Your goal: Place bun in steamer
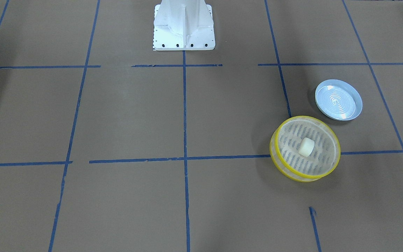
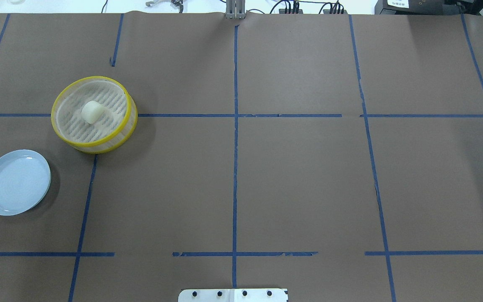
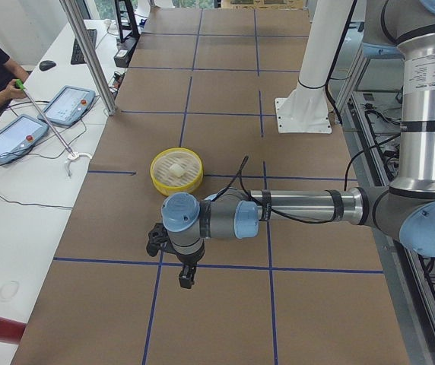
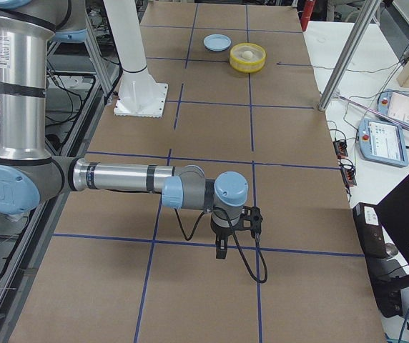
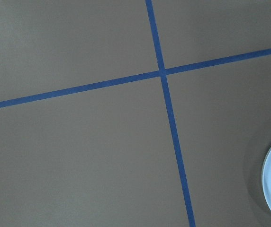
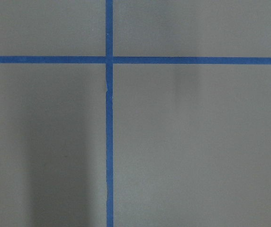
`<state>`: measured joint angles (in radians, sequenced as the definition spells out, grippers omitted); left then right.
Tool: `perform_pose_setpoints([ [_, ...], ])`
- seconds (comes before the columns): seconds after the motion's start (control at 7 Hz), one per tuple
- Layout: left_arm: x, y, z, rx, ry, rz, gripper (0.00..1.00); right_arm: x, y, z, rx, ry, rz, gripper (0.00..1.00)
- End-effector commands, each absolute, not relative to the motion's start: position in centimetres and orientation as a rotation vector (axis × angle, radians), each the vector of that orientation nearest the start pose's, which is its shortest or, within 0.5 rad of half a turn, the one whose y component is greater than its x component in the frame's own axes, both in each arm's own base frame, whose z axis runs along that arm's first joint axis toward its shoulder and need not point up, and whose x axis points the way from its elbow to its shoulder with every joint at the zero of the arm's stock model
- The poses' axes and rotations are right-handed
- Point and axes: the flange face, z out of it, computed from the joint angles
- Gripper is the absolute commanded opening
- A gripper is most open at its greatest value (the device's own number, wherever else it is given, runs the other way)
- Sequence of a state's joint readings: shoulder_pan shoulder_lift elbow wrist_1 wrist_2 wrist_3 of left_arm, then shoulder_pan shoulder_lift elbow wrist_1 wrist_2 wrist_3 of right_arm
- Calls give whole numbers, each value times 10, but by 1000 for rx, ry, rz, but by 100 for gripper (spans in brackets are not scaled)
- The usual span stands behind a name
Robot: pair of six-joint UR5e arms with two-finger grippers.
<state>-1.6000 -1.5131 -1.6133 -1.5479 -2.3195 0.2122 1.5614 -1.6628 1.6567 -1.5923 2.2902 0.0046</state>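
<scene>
Bun (image 1: 306, 146) lies inside the steamer (image 1: 304, 118), near the middle of its slotted base and resting flat as far as I can see. Nothing touches it. The pale blue plate (image 1: 338, 100) stands just beside the steamer, apart from it and bare. My left tool (image 3: 185, 280) hangs above the bare desk (image 2: 300, 180), well apart from the steamer, which lies beyond it toward the far side. Its wrist view shows only taped lines and one edge of the plate. My right tool (image 4: 221, 251) hangs over the opposite end of the desk, with steamer and plate far off from it. Neither tool shows in a view that lets me read its jaws, so I cannot tell whether either is released or clenched. I see nothing carried in either. Judgement: the placing step looks complete and the task is at its end. Next move, if any, calls only for keeping both tools clear of the steamer so the bun is not disturbed.
</scene>
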Motion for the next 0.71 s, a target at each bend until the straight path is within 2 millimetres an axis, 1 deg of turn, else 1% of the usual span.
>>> perform_pose_setpoints([
  [0.0, -79, -465, 667, 59, 746, 162, 100, 63, -451, 666, -32, -719, 4, 100],
  [0.14, -79, -466, 664, 65, 745, 164, 100, 64, -451, 666, -31, -719, 6, 100],
  [0.57, -79, -465, 664, 64, 746, 164, 100, 63, -451, 666, -32, -719, 4, 100],
])
